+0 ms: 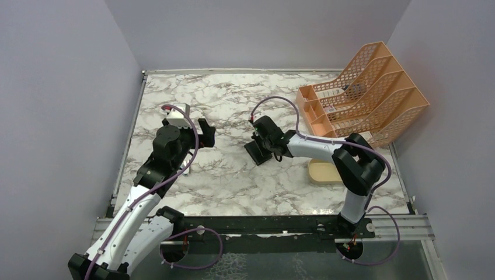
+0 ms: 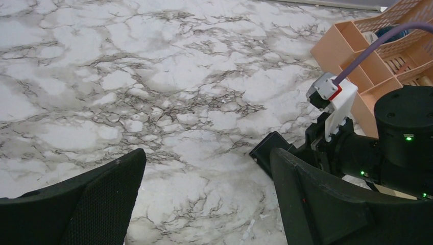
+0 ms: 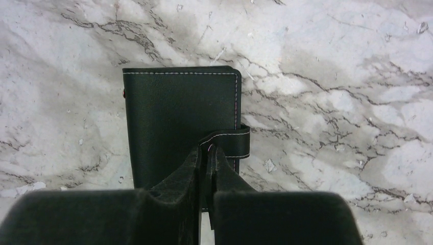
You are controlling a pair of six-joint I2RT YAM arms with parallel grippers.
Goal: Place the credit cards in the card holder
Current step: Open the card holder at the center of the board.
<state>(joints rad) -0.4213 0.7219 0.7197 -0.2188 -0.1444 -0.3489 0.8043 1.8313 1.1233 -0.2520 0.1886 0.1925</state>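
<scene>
Right tool [image 3: 208, 153] clamped on the snap tab [image 3: 232, 143] of the card holder [image 3: 176, 112]; left tool [image 2: 207, 158] apart. Pulled, the thin tab may slip free.

Even, bright light — soft shadows, pics sharp.

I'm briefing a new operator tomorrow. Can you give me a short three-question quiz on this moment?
1. True or false: the left gripper is open and holds nothing.
2. Multiple choice: what do the fingers of the right gripper pinch on the card holder? A) its snap tab B) its far edge C) nothing, they hover above it
3. Fill in: the orange file rack stands at the far ____ of the scene, by the robot's own sides.

Key: 1 true; 2 A; 3 right.
</scene>
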